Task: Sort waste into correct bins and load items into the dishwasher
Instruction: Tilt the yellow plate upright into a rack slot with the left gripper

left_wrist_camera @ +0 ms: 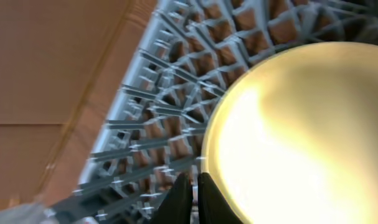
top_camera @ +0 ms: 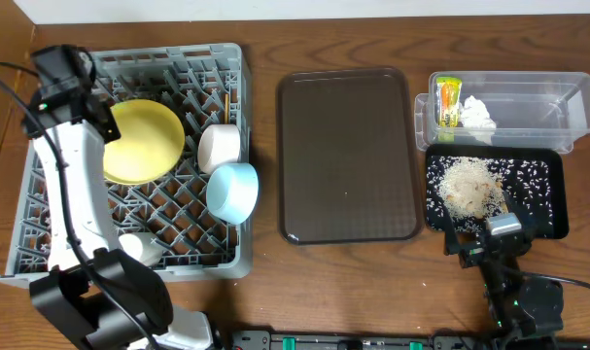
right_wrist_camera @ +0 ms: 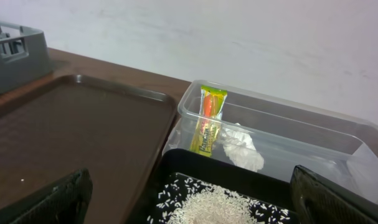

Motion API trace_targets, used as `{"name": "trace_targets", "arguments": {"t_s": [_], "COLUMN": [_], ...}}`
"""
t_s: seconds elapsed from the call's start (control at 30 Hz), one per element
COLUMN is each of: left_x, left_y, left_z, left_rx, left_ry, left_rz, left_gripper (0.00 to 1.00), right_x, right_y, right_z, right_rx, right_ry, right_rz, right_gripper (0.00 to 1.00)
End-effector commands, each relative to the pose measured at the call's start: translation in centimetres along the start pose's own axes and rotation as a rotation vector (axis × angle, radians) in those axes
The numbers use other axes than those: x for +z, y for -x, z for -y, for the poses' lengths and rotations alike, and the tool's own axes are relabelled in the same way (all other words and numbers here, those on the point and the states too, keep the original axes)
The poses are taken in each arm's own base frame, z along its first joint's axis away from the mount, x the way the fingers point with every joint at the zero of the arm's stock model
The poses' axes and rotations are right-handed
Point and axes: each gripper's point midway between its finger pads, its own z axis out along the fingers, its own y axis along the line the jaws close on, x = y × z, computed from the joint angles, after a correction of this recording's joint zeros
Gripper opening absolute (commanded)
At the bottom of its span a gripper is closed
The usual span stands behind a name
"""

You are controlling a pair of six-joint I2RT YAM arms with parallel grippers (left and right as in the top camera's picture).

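Plate is in the rack, leaning on the pegs toward the back-left corner. White bowl and blue bowl stand just right of it, and the cup is near the front edge. Left gripper hangs at the plate's left rim with its jaws pressed together. The wrist view is blurred, but the rim looks beside the fingers, not between them.

Wrapper and tissue lie in the tub, and rice is in the black tray. Right gripper sits low at that tray's near edge, jaws wide apart, holding nothing. Brown tray sits on the counter between rack and bins.

Judging by this, you're on the last step, seating the plate. Next, confirm it rests stably. Then lift the left arm straight up, clear of the pegs, without nudging the rim.
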Motion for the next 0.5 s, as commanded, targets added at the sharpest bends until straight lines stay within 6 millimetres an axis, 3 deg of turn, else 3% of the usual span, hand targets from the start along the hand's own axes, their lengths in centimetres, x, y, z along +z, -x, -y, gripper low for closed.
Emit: {"name": "trace_targets", "arguments": {"t_s": [0.0,0.1,0.2,0.23,0.27,0.3,0.33,0.47], "left_x": [-0.6,-0.7,-0.2,0.2,0.5,0.8,1.0,0.6], "left_y": [0.1,0.1,-0.3,-0.7,-0.9,-1.1,-1.3,-1.1], "left_z": [-2.1,-1.9,-2.3,-2.1,-1.6,-0.9,0.5,1.7], "left_rx": [0.023,0.012,-0.117,-0.166,-0.192,-0.216,-0.267,-0.400], "left_ry": [0.148,0.145,0.122,0.073,0.006,-0.084,-0.265,-0.610], "left_rz": [0.011,0.012,0.000,-0.016,-0.032,-0.049,-0.073,-0.099], "left_gripper": [0.07,0.08,0.10,0.17,0.30,0.52,0.67,0.69], "right_x": [0.0,0.0,0.0,0.0,0.0,0.0,0.0,0.0], "right_y": [-0.2,-0.2,-0.2,-0.2,-0.2,-0.2,-0.2,-0.2], "right_z": [0.3,0.3,0.3,0.3,0.3,0.3,0.3,0.3], "right_rx": [0.012,0.012,0.012,0.012,0.012,0.012,0.012,0.012], "right_ry": [-0.016,-0.016,-0.016,-0.016,-0.016,-0.016,-0.016,-0.016], "right_rz": [-0.005,-0.005,-0.005,-0.005,-0.005,-0.005,-0.005,-0.005], "right_gripper": [0.99,0.99,0.99,0.99,0.99,0.99,0.99,0.99]}}
